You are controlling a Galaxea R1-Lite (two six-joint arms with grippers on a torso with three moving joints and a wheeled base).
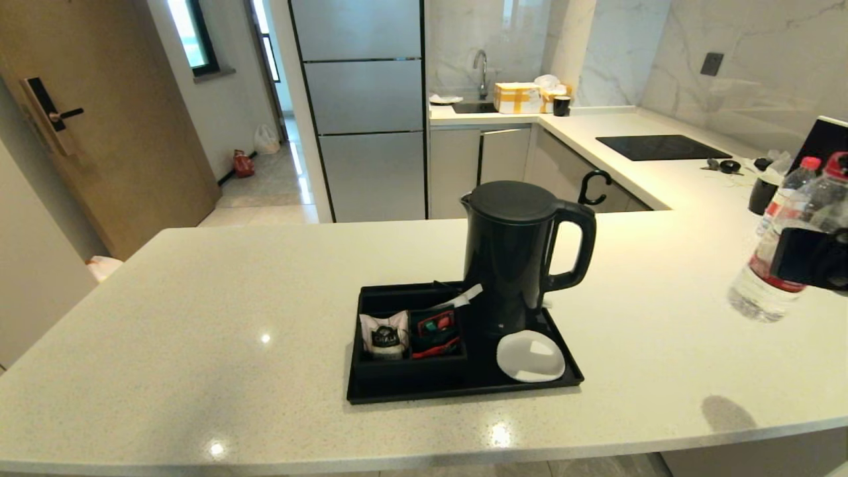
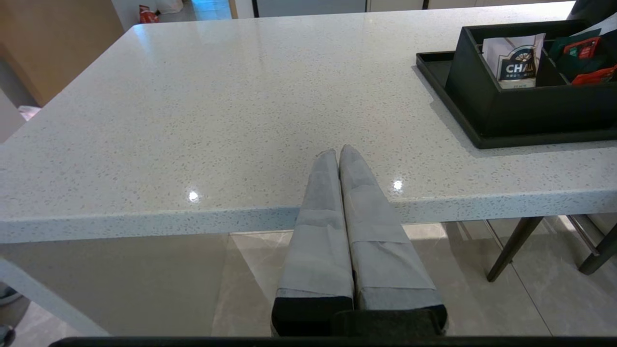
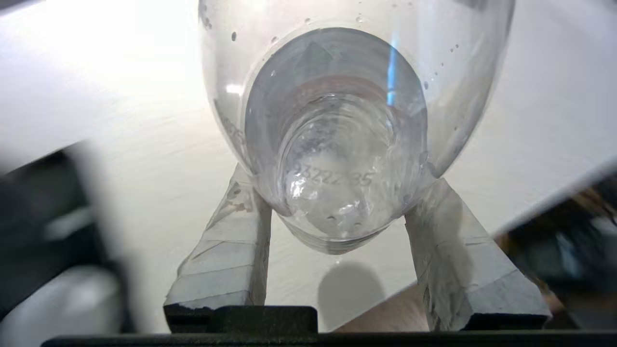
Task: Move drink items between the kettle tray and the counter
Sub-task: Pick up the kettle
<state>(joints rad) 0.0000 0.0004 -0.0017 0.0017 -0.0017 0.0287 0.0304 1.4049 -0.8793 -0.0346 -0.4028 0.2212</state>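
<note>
The black kettle point(image 1: 510, 258) stands at the back of the kettle tray point(image 1: 464, 392) in the middle of the counter point(image 1: 232, 318). A white coaster point(image 1: 530, 356) lies in front of it. A pink-and-black sachet point(image 1: 384, 334) point(image 2: 513, 65) stands in a tray compartment. At the far right, my right gripper point(image 1: 811, 258) point(image 3: 340, 183) is shut on a red-capped water bottle point(image 1: 762, 291) point(image 3: 337, 144), held tilted above the counter. My left gripper point(image 2: 339, 153) is shut and empty at the counter's front edge, left of the tray.
Red-and-green packets point(image 1: 434, 331) fill the compartment beside the sachet. A second red-capped bottle point(image 1: 792, 185) and a black cup point(image 1: 762, 193) stand at the right behind the held bottle. The black hob point(image 1: 662, 147) lies further back. Chair legs point(image 2: 513, 248) show under the counter.
</note>
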